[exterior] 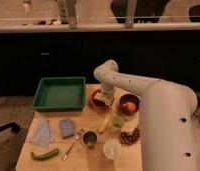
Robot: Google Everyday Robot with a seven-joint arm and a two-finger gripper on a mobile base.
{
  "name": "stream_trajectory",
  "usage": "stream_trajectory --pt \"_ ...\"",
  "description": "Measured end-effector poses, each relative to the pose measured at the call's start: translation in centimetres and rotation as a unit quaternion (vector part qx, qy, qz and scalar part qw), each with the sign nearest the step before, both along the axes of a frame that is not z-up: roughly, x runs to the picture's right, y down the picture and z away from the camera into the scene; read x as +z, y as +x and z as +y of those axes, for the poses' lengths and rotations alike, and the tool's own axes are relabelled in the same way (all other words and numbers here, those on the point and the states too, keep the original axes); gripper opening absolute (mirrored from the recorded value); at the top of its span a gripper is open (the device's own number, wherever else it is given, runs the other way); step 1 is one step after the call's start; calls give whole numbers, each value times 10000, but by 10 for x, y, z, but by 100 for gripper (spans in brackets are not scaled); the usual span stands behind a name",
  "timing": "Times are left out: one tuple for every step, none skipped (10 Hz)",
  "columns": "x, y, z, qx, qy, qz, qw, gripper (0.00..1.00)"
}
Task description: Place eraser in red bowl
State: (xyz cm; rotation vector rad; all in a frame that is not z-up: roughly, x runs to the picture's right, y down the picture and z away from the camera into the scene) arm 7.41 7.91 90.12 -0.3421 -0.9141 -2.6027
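The red bowl point(97, 98) sits at the back of the wooden table point(53, 165), just right of the green tray. My gripper point(107, 100) hangs low over the bowl's right half, at the end of the white arm point(143, 95) that reaches in from the right. It is shut. I cannot make out the eraser; the gripper hides the spot under it and part of the bowl.
A green tray point(59, 93) stands at the back left. A dark brown bowl point(129, 104) holding something orange is right of the red bowl. In front lie a blue-grey pad point(66, 127), pale cloth point(42, 134), green vegetable point(44, 154), spoon point(73, 142), metal cup point(89, 138), green cup point(117, 123) and white cup point(112, 148).
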Motion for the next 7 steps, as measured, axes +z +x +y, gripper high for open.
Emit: stream_trajectory --pt "1 -2 0 -19 -15 -3 10000 0" --pt "1 -2 0 -17 -19 -11 10000 2" --pt "1 0 0 -7 -19 1 10000 11" --pt "1 1 0 -9 -19 12 10000 22" --pt "1 1 0 -10 -19 11 10000 31" --pt "1 1 0 -14 -19 9 10000 42" --pt "1 1 0 -13 -19 10 10000 52"
